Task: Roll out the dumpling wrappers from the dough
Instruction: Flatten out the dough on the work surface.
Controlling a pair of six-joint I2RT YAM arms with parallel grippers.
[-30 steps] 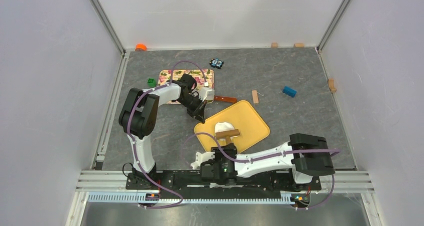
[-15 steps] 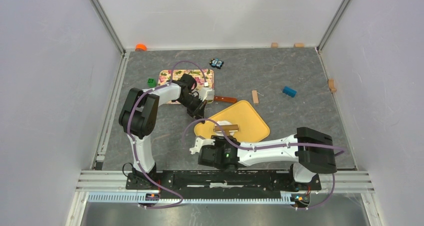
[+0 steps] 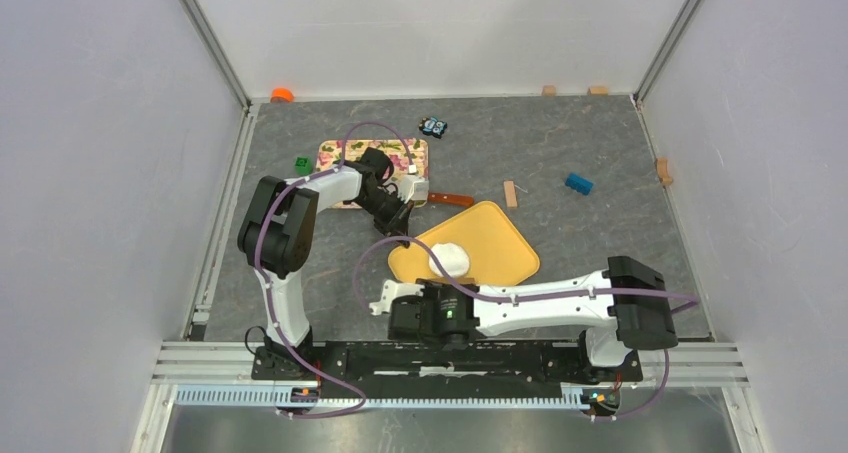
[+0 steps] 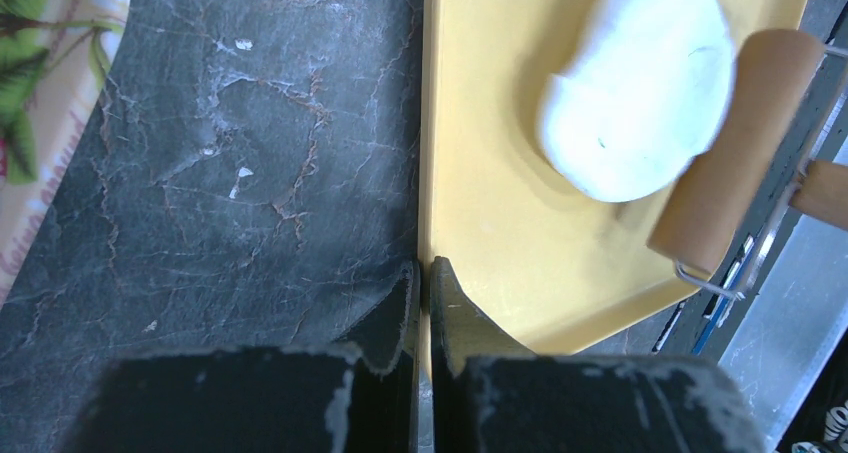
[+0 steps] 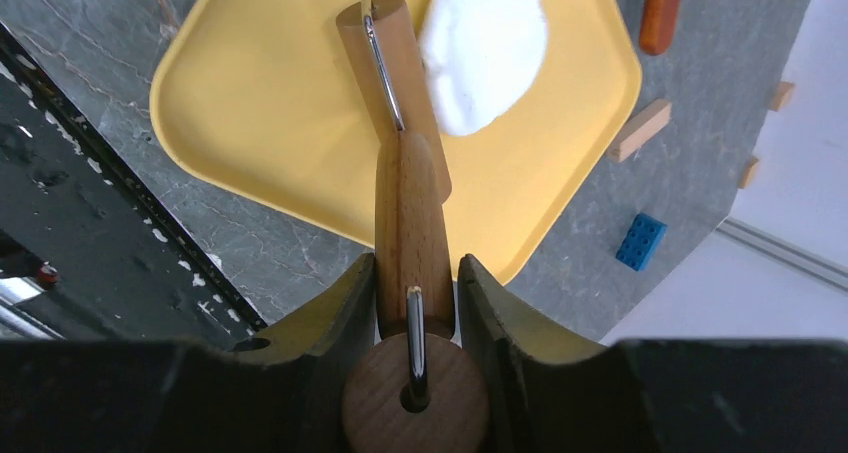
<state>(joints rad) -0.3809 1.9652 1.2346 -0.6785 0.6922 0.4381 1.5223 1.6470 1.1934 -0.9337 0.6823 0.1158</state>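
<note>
One white oval of dough [image 4: 640,93] [image 5: 485,48] [image 3: 450,260], pressed flat into a thick dumpling wrapper, lies on the yellow board [image 3: 500,238] [image 5: 270,93]. My left gripper [image 4: 427,268] [image 3: 402,231] is shut on that board's near-left edge. A wooden rolling pin has its barrel [image 5: 390,83] [image 4: 735,153] raised above the board, at the near side of the dough. Its handle [image 5: 412,223] sits between my right gripper's fingers, and the right gripper [image 5: 415,263] [image 3: 437,291] is shut on it.
A floral board [image 3: 372,158] lies behind the left arm, a green block [image 3: 301,162] beside it. An orange-brown tool [image 3: 452,199], a wooden block [image 3: 510,193] and a blue brick [image 3: 578,183] lie behind the yellow board. A small black toy [image 3: 432,127] sits further back.
The right arm has lifted the rolling pin off the top of the dough, which now shows uncovered. The left gripper has kept its hold.
</note>
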